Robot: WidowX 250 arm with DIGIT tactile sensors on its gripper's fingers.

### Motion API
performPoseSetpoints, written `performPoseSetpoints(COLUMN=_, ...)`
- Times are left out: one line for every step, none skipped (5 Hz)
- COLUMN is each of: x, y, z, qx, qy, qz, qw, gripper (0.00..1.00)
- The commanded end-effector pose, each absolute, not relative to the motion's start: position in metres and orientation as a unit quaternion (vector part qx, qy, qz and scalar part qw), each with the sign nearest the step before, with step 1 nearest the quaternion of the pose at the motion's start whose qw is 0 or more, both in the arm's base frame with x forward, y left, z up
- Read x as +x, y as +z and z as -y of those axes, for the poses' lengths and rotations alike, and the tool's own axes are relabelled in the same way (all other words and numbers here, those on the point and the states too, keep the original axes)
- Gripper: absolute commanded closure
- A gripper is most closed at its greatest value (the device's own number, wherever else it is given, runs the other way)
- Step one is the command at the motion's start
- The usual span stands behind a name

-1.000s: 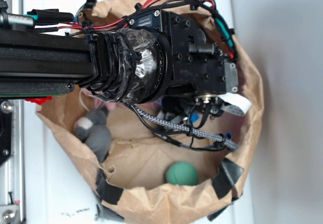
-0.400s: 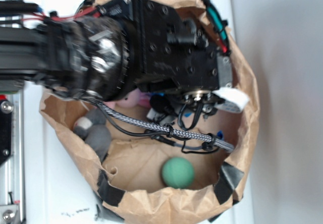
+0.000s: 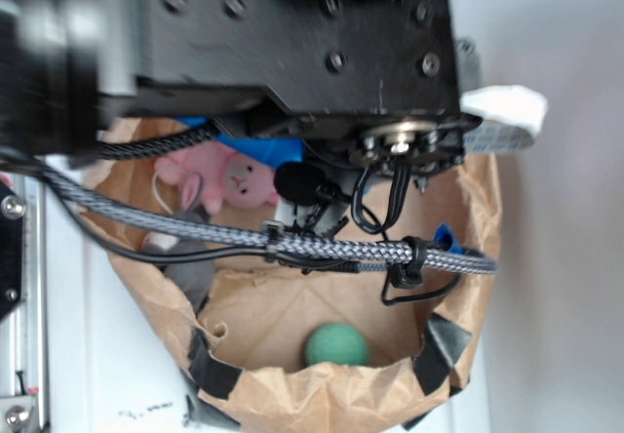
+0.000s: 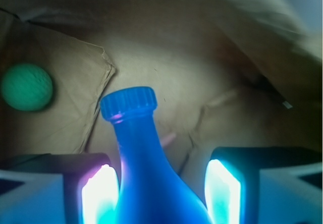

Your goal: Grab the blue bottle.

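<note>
Comparing with a second ago, we find the hand [image 4: 156, 193] has risen, lifting the smooth bright-blue plastic bottle [image 4: 146, 168] above the brown paper bag's floor [image 4: 202, 77]; its fingers [image 4: 98, 193] appear closed against the bottle's body, grasp apparently achieved.

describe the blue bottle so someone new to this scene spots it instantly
Look inside the brown paper bag. The blue bottle stands between the gripper fingers, its ribbed cap pointing into the bag. Unlike the round green ball nearby, it's glossy, bright blue and narrow-necked.
</note>
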State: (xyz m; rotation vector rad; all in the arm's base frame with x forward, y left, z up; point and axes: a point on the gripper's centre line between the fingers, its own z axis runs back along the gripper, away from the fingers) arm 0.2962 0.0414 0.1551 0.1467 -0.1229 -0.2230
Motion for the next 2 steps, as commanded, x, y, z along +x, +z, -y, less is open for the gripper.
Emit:
performPoseSetpoints(x=0.2835, y=0.2027, z=-0.0153, qx=0.089, qy=-0.023, qz=0.09, qw=0.992, gripper=1.0)
performPoseSetpoints(x=0.2835, y=0.2027, z=-0.0153, qx=0.089, qy=-0.023, qz=0.09, qw=0.992, gripper=0.0)
